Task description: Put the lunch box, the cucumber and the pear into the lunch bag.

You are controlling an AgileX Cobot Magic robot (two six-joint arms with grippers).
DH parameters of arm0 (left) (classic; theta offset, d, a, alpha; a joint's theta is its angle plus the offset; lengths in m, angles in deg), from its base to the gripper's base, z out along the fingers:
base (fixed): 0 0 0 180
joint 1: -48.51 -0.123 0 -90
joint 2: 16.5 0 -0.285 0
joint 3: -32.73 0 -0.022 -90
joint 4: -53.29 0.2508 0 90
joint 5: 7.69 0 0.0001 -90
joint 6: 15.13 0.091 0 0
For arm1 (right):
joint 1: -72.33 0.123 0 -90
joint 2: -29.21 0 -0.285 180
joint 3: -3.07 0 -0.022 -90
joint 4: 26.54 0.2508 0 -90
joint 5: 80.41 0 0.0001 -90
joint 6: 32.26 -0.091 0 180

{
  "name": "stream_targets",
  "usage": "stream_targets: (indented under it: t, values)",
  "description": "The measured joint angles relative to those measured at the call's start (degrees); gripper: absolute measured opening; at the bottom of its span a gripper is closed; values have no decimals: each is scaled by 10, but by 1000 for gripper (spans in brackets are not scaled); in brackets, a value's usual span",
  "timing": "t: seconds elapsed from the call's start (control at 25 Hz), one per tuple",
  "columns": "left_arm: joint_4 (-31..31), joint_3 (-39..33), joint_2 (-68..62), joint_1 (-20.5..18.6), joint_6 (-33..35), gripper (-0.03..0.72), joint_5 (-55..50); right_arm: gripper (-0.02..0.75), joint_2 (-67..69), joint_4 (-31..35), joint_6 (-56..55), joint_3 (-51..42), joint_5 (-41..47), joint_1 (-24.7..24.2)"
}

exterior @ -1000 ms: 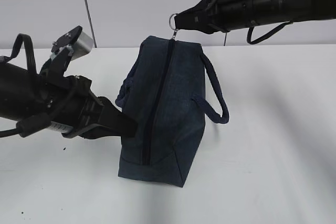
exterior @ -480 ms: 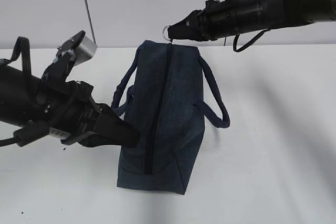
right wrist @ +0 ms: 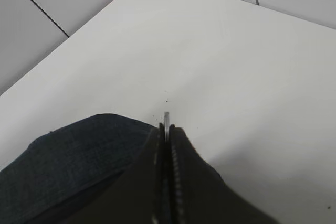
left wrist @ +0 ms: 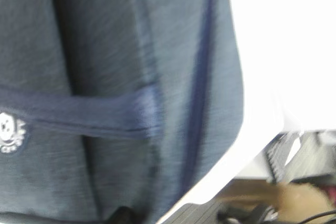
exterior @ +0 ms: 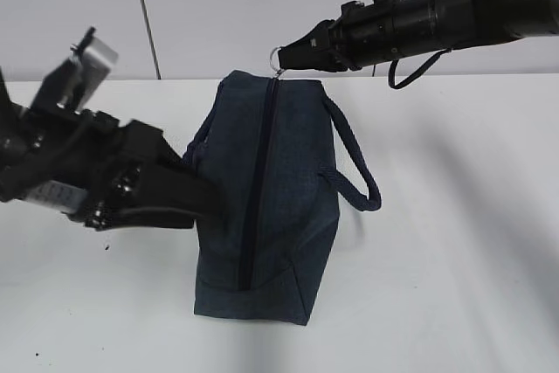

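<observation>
A: Where do we stand with the lunch bag (exterior: 271,189)?

B: We see it upright in the middle of the white table (exterior: 454,216), its narrow end toward the camera. Our right gripper (exterior: 293,52) comes in from the upper right and is clenched on the metal ring pull (exterior: 277,54) at the far top end of the zipper (exterior: 255,181). In the right wrist view the two jaws are pressed together with the thin edge of the ring between them.

A: And our left gripper (exterior: 205,203)?

B: It sits against the bag's left side, high up. It is blurred in the exterior view, and the wrist view shows only fabric, but it is opening, not gripping.

A: What does the step need?

B: We judge this to be work on the zipper. The bag looks closed, and no lunch box, cucumber or pear shows in any view. To do it well, we should keep the pull in line with the zipper track and brace the bag so it does not tip or drag.

A: Describe the bag itself.

B: Dark navy woven fabric, boxy, soft-sided. One rope-like handle (exterior: 354,159) loops out on the right. A small white round logo (left wrist: 11,132) sits on the side panel, beside a flat navy strap (left wrist: 89,114).
</observation>
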Motion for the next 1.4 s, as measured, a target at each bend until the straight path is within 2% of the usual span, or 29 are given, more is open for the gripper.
stream_targets:
  t: [0.24,0.44,0.72,0.92,1.28,1.4]
  values:
    - [-8,8,85,-44,-23,377,11,6,0,-1,0,0,1,0]
    - [-11,78,77,-50,-25,380,76,6,0,-2,0,0,4,0]
    - [31,214,-55,-50,-25,380,92,6,0,-4,0,0,7,0]
    - [40,285,-150,-50,-25,380,70,6,0,-4,-3,1,10,0]
    - [88,324,-225,-25,-26,374,71,6,0,-4,-13,1,15,0]
    - [120,327,-224,-10,-26,319,83,6,0,-4,-15,1,19,0]
